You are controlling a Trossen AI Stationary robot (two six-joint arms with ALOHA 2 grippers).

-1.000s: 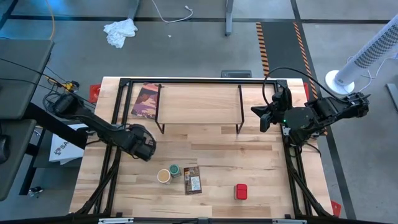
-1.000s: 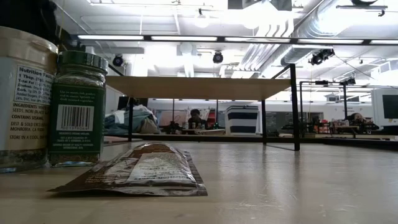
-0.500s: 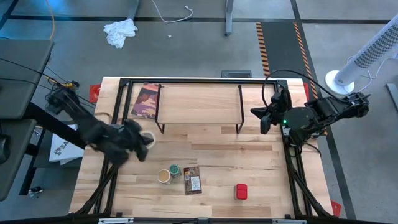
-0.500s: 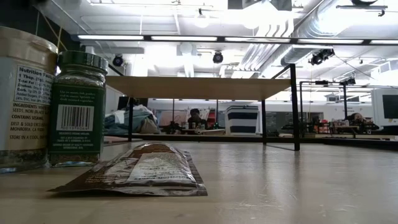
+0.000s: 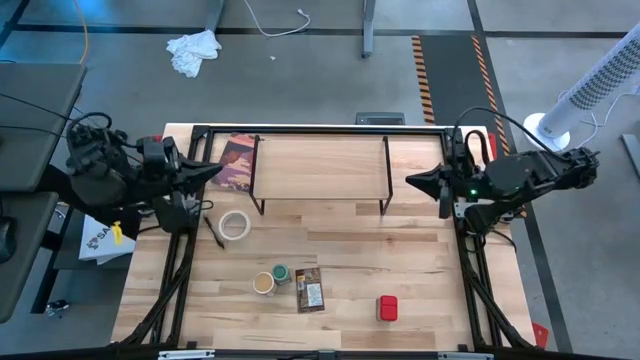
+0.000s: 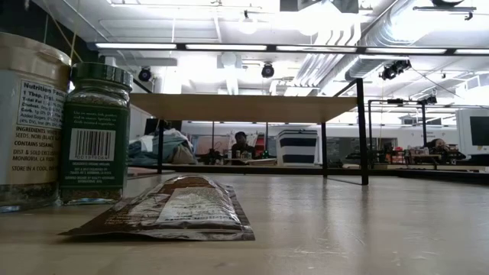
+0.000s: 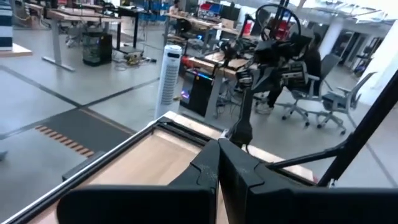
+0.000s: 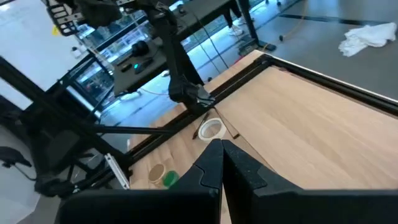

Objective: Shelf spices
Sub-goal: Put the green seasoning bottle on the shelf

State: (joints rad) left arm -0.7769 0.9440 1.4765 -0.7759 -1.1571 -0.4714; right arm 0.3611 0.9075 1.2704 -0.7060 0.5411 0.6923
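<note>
Overhead, the left gripper (image 5: pixel 212 168) sits at the table's left edge, raised and pointing toward the shelf (image 5: pixel 320 162), its two fingers pressed together with nothing between them; its own wrist view shows those dark fingers (image 7: pixel 219 168) meeting in a closed point above the shelf's light top board (image 7: pixel 146 163). Just beside that gripper, under the shelf's left end, lies a dark maroon flat packet (image 5: pixel 236 162), and a little nearer the front a white tape roll (image 5: pixel 234 225) lies flat on the wooden table (image 5: pixel 420 270). The shelf stands at the back middle of the table, its board bare, on thin black wire legs. All four spices are off it, grouped near the table's front: the tan-lidded round jar (image 5: pixel 263 283) and the green-lidded jar (image 5: pixel 282 273) stand upright and touching, the flat orange-brown packet (image 5: pixel 309 288) lies just to their right, and the red square tin (image 5: pixel 387 308) sits apart farther right. From table height the two jars (image 6: pixel 95 134) loom at the near left with the packet (image 6: pixel 179 208) lying in front of them. At the table's right edge the right gripper (image 5: pixel 413 181) points inward at the shelf's right end, clear of it, fingers likewise closed on nothing, as its wrist view confirms (image 8: pixel 217 163).
</note>
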